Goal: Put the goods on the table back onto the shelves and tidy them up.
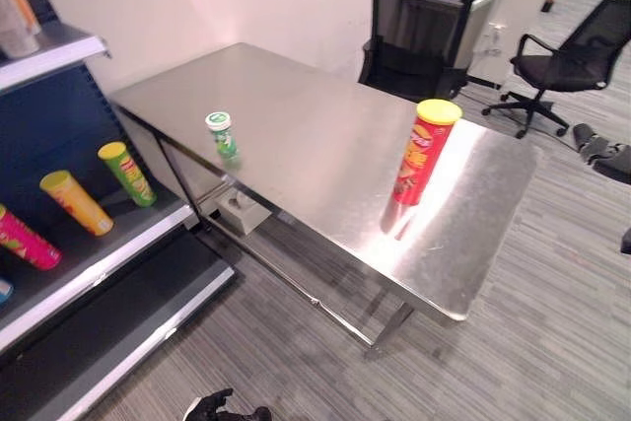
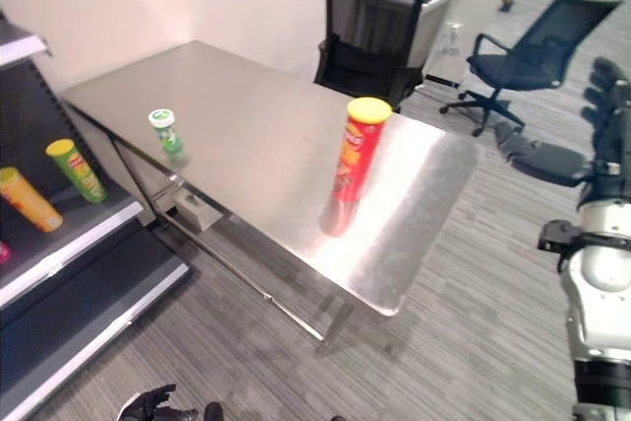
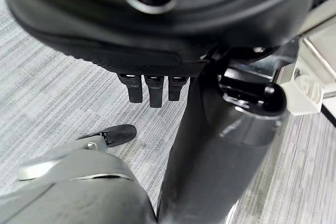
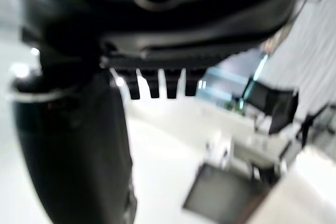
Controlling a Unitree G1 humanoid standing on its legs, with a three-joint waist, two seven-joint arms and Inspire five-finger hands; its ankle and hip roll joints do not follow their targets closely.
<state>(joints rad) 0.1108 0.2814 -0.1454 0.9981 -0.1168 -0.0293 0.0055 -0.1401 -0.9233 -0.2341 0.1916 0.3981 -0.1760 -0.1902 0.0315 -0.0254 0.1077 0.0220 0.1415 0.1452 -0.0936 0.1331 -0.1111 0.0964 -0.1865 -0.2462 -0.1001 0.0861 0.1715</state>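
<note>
A tall red chip can [image 1: 424, 153] with a yellow lid stands upright near the right end of the steel table [image 1: 315, 105]. A small green can [image 1: 223, 135] with a white lid stands near the table's left edge. The blue shelf unit [image 1: 108, 244] on the left holds a green can [image 1: 126, 173], an orange can [image 1: 75, 202] and a pink can [image 1: 25, 239], all standing upright. My left hand [image 1: 212, 407] hangs low over the carpet, its fingers [image 3: 149, 88] relaxed and holding nothing. My right hand [image 2: 613, 115] is raised at the far right, its fingers [image 4: 157, 85] straight and empty.
Two black office chairs [image 1: 414, 36] [image 1: 577, 56] stand beyond the table's far side. A white box [image 1: 242, 212] sits on the floor under the table. An upper shelf [image 1: 49, 51] holds more goods. Grey carpet lies between the table and me.
</note>
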